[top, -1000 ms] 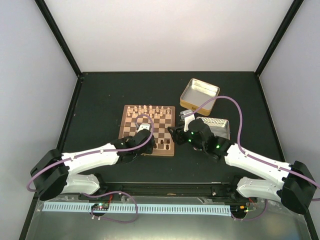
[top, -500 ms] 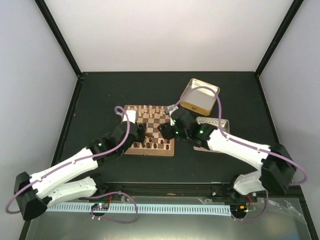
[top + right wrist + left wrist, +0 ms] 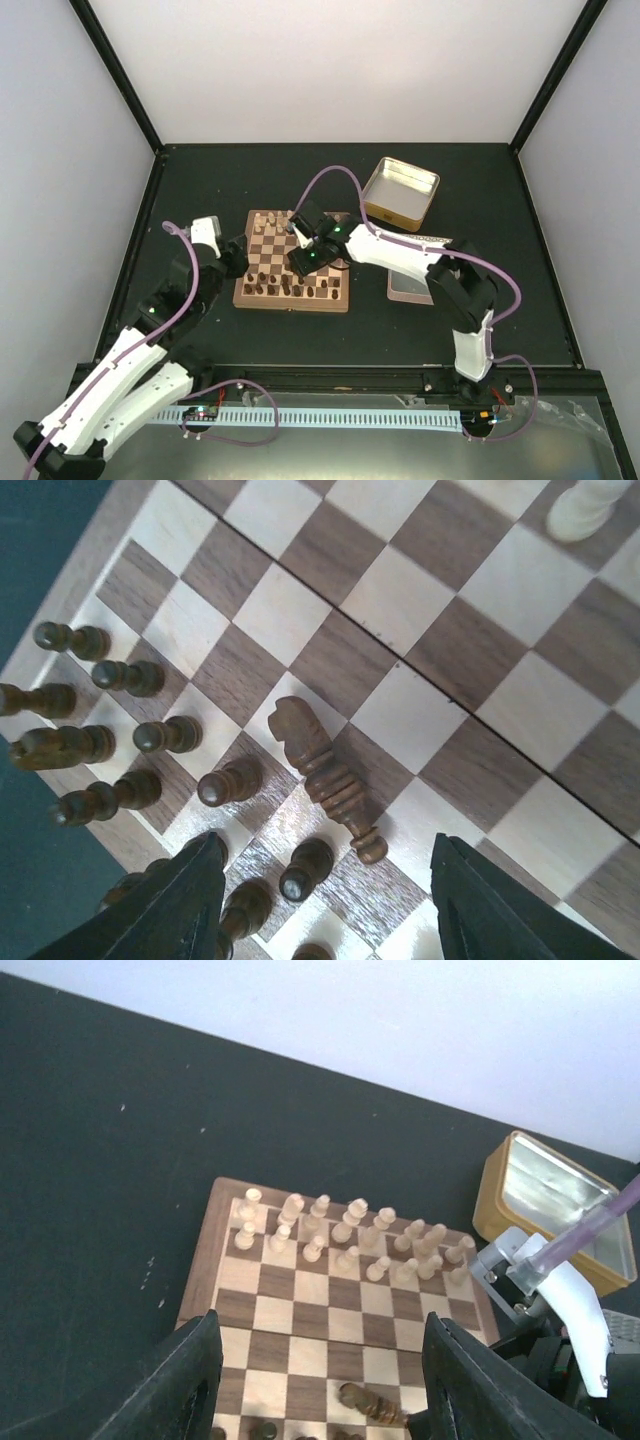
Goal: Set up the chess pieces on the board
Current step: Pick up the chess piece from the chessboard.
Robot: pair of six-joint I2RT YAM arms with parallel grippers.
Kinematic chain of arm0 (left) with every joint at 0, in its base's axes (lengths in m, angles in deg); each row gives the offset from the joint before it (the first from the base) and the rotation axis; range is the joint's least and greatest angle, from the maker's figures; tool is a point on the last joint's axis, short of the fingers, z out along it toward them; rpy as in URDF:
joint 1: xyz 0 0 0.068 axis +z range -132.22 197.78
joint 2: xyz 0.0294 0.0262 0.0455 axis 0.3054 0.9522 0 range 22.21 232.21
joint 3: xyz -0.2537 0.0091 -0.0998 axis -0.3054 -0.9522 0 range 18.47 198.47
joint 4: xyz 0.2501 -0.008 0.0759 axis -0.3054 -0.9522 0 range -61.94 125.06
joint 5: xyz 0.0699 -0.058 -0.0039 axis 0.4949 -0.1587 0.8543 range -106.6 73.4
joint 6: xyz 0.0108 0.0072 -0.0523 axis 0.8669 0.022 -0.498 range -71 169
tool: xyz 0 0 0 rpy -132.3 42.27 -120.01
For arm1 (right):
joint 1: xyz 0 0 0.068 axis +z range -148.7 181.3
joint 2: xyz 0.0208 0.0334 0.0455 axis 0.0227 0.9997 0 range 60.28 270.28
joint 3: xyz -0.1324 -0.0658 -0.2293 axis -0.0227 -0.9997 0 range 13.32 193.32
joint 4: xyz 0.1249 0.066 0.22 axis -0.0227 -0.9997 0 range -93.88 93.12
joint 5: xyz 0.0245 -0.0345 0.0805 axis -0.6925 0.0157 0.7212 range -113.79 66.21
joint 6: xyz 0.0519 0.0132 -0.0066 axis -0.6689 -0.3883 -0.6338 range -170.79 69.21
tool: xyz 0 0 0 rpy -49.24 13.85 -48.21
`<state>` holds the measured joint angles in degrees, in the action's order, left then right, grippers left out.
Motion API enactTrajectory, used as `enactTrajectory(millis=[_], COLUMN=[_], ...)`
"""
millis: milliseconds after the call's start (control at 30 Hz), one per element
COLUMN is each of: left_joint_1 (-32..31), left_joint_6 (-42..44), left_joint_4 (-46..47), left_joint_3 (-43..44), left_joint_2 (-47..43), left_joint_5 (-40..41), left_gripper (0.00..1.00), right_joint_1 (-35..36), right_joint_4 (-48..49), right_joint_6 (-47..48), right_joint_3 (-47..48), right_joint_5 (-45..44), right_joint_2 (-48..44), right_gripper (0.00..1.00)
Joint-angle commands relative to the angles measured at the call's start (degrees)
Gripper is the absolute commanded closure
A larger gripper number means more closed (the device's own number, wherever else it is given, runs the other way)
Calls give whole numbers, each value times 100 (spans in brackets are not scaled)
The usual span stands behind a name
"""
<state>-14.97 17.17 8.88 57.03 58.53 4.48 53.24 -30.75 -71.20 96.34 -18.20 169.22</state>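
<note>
The board [image 3: 300, 306] lies mid-table. Dark chess pieces [image 3: 285, 290] stand in its two near rows, also seen upright at the left of the right wrist view [image 3: 165, 735]. One dark knight [image 3: 325, 775] lies on its side on the squares in front of them; it shows low in the left wrist view as a fallen dark piece [image 3: 372, 1405]. My right gripper [image 3: 305, 262] [image 3: 330, 920] hangs open just above that knight, touching nothing. My left gripper [image 3: 233, 257] [image 3: 320, 1400] is open and empty at the board's left edge.
Cream chessmen [image 3: 350, 1230] fill the board's far rows [image 3: 275, 225]. An open metal tin [image 3: 400, 190] stands behind the board's right corner. A flat tin part [image 3: 405, 285] lies right of the board, under the right arm. The right arm reaches across the board's right half.
The left gripper drew back leftward off the board and opened. The right gripper swung left from beside the board to above its near middle, over the lying knight.
</note>
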Motion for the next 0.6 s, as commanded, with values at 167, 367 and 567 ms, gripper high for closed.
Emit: enactTrajectory(millis=[167,367,567], left_joint_1=[671,792,834], left_joint_6=[-3,-94,-123], left_joint_4=[-187,-161,-147], left_joint_3=[-245,-332,-343], left_joint_2=[-90,-65,-54], left_joint_5=[-1012,-1229,-1294], left_gripper=[43,44,44], right_joint_1=[44,44,48], right_joint_4=[-752,-843,-844], right_joint_6=[253,178,130], right_joint_3=[854,1098,1178], right_joint_5=[177,-3,-120], right_joint_2=[836,1168,1365], right_gripper=[45,49,57])
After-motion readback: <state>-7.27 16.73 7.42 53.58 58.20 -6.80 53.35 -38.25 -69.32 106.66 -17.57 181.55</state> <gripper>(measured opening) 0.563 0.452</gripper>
